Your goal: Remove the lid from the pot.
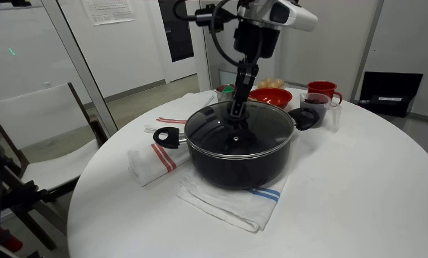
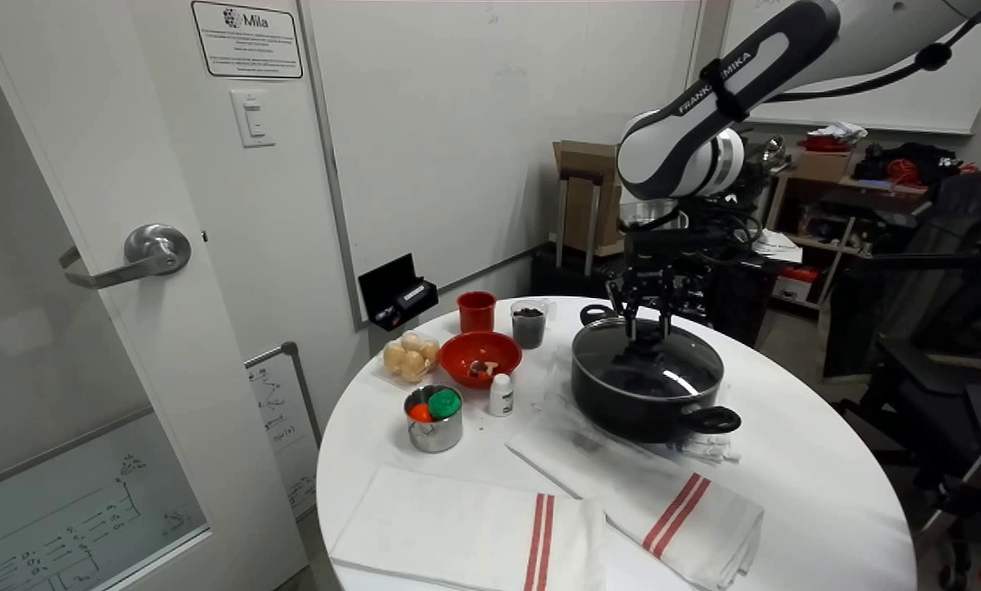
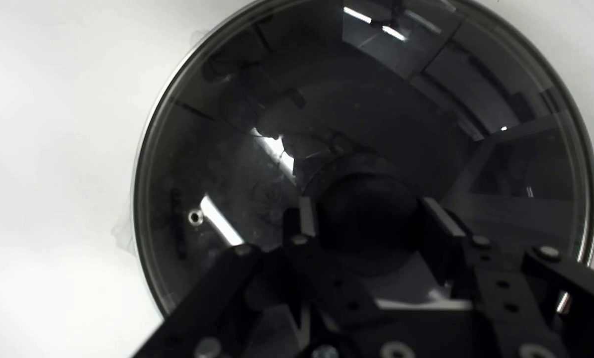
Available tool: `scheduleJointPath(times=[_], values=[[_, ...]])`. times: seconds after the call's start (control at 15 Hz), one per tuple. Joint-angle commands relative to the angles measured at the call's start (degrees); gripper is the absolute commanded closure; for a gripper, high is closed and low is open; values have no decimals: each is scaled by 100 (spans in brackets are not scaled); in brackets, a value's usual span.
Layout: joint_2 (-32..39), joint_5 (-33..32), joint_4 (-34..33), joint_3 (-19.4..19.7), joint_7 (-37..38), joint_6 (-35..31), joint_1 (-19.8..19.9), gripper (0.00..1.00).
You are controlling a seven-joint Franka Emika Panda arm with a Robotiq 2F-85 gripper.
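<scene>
Wrist view shows us the lid [image 3: 366, 109]; it lies on the pot [image 1: 235, 173]. We should be sure of an even hold on the knob [image 3: 369, 214], then lift straight and slowly, without tilting. The fingers [image 3: 307, 216] stand moderately apart, the knob between them; whether they touch it, we cannot tell.

Knob [image 3: 369, 211]: dark on dark between the fingers [image 3: 308, 219] of the hand [image 3: 374, 217]; we cannot tell whether they touch it.
Wall notice [image 2: 246, 41]: lower lines too small for us to read.
Table [image 1: 342, 197]: cut off below in both exterior views.
</scene>
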State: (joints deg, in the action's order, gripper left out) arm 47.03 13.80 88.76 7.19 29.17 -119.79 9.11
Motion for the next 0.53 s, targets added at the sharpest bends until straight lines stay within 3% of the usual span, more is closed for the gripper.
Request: scheduleJointPath(times=[0.0, 0.47], values=[[-548, 80, 593, 49, -103, -364, -152, 74], [-1257, -93, 1225, 53, -85, -702, -472, 74]])
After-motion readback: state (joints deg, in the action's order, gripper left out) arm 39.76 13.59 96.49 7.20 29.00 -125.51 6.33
